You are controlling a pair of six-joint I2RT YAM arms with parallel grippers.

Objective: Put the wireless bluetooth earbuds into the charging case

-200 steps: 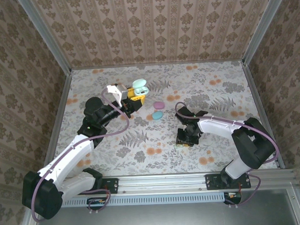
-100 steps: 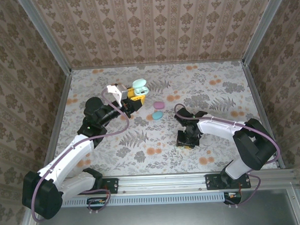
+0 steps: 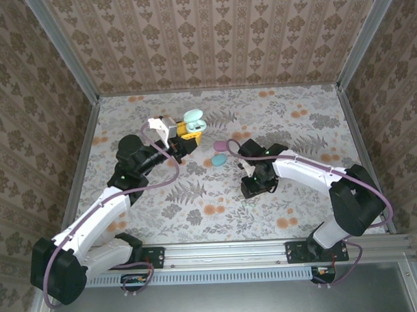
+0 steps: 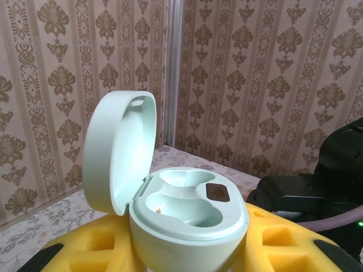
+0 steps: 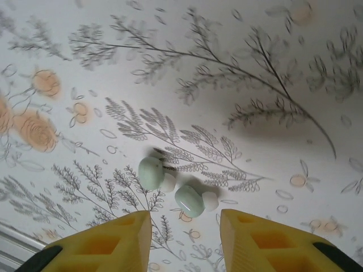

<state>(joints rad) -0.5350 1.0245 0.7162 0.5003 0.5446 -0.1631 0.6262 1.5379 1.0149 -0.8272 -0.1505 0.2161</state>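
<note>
Earbuds [image 5: 152, 173], two rounded mint-teal plastic buds with white tips, are lying together on the floral-printed mat [image 5: 255, 85], just ahead of the right gripper [image 5: 184, 226], its yellow-padded jaws standing spread. Left gripper [image 3: 182, 134] is pinching the pale-mint pebble-shaped charging case [image 4: 190, 218], lid standing open.

Clear mat [image 5: 272, 68] btwn R claw [image 5: 184, 238], earbuds [image 5: 190, 200]

Fern-and-flower printed mat [image 3: 303, 125], damask-wallpapered walls [image 3: 218, 39] around

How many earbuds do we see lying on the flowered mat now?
2. One mint earbud lies on the mat, the second mint earbud close beside it, both before the right hand. Others may be hidden.
</note>
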